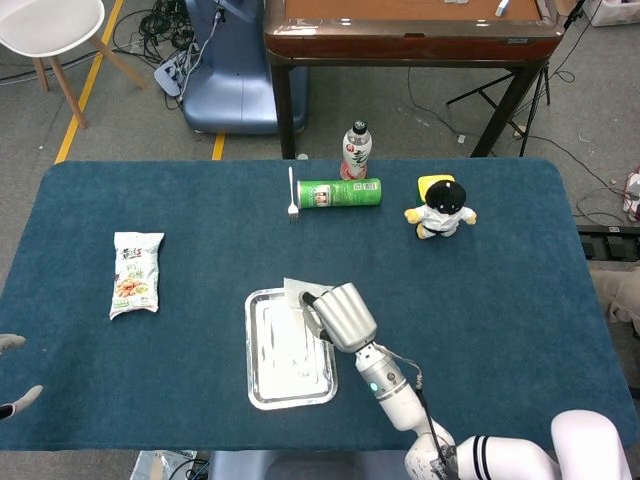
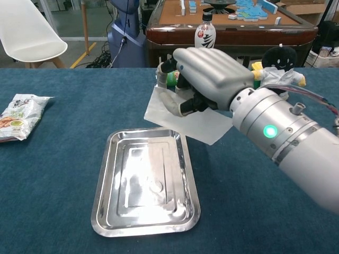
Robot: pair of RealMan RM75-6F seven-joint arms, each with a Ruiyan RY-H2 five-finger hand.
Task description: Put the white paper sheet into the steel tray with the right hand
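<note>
- The paper is pinched in the right hand, thumb over the sheet's near face and the other fingers behind it, and is held in the air.
- In the head view the paper shows as a small white corner over the far right corner of the tray, with the right hand covering the rest of it.
- In the chest view the sheet hangs tilted above the tray's far rim, its near corner past the right edge; whether it touches the tray I cannot tell.
- The tray lies flat on the blue table, near the front edge, with nothing lying on its floor.
- The right forearm runs from the lower right up to the hand, a green light showing on the wrist.
- The left hand shows only as fingertips at the left edge of the head view; they are spread apart and hold nothing.
- A snack bag lies well to the left of the tray.
- Along the far side: a fork, a green can on its side just beside it, a bottle upright behind the can, and a plush toy to the right.
</note>
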